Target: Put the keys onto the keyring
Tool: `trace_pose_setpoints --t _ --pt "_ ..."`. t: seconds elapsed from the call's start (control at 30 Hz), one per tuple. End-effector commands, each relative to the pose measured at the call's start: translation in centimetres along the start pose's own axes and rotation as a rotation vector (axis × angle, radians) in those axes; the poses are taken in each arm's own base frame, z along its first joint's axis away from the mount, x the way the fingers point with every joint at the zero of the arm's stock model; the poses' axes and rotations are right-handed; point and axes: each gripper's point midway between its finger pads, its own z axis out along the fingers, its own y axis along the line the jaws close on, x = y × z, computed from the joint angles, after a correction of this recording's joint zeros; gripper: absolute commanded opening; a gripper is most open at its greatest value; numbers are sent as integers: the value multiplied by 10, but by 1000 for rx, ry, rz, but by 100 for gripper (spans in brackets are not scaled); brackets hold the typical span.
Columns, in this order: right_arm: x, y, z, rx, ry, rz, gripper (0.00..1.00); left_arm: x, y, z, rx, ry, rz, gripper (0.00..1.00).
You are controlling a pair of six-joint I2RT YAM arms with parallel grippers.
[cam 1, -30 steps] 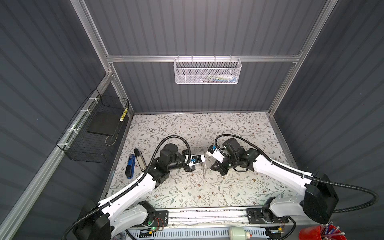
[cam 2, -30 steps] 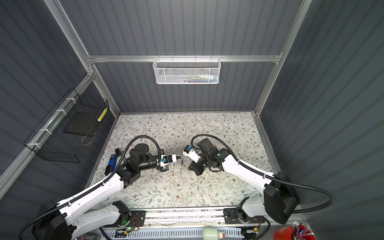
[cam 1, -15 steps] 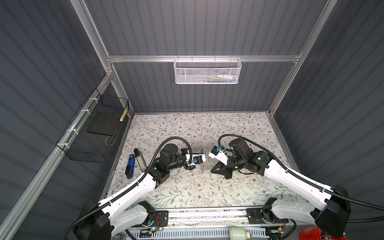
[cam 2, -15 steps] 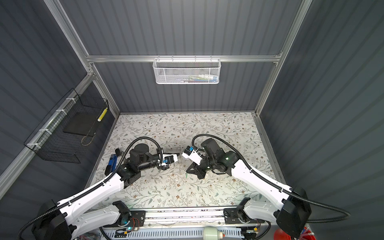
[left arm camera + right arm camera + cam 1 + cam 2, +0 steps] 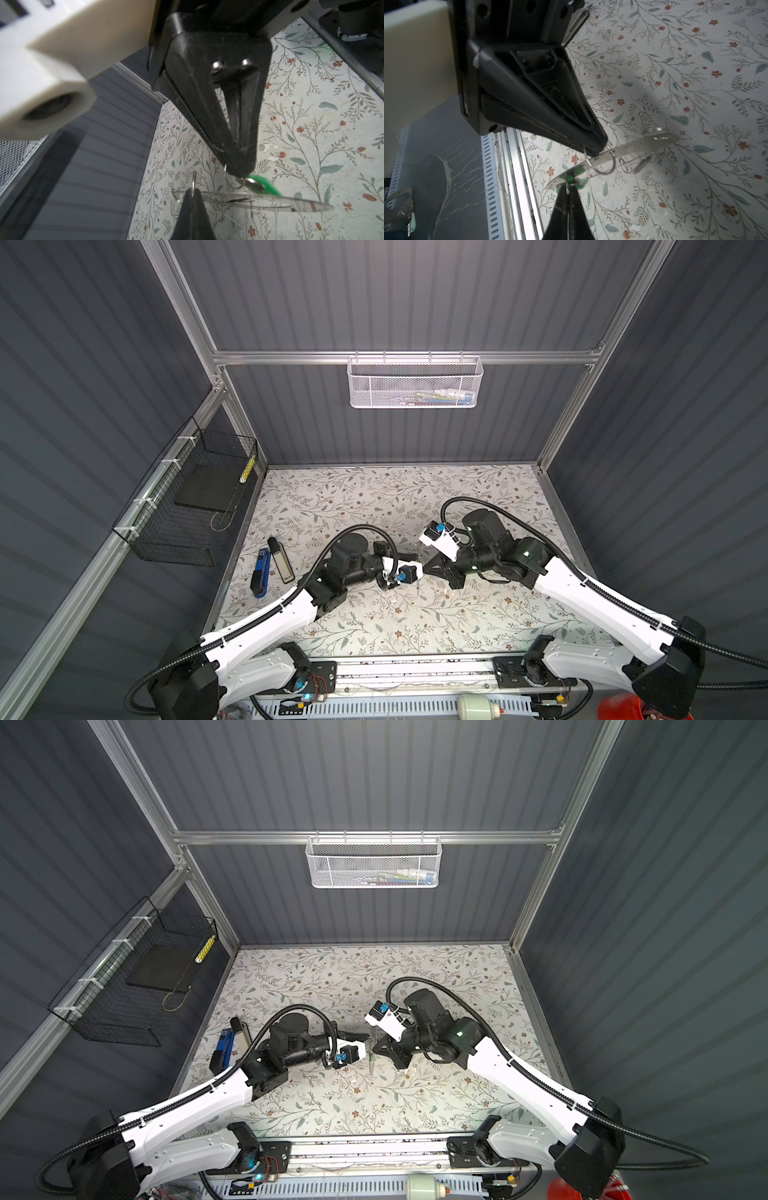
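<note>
Keyring plate airborne over table, tilted, strung between arms. Left gripper pinches rim wire loop; right gripper pinches tag ring beside green key tag. Risk: arms diverge, thin wire slips from grip, plate drops.

Two hands: left hand, right hand. One keyring, one green key tag, one grey key, at least three wire loops. At nine o'clock on the tabletop, two tools: one blue tool, one black-and-silver tool. Two baskets: one white basket at twelve o'clock, one black basket at ten o'clock.
</note>
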Motion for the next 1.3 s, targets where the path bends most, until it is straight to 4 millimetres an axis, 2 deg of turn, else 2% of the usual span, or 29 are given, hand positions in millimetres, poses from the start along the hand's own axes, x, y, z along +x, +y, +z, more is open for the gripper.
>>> trace_pose_setpoints --t 0.0,1.27 --pt "-6 -3 -8 49 -31 -22 0 -18 23 -5 -65 -32 51 0" --pt "-25 -23 -11 161 -100 -25 0 -25 15 -1 -18 -45 54 0"
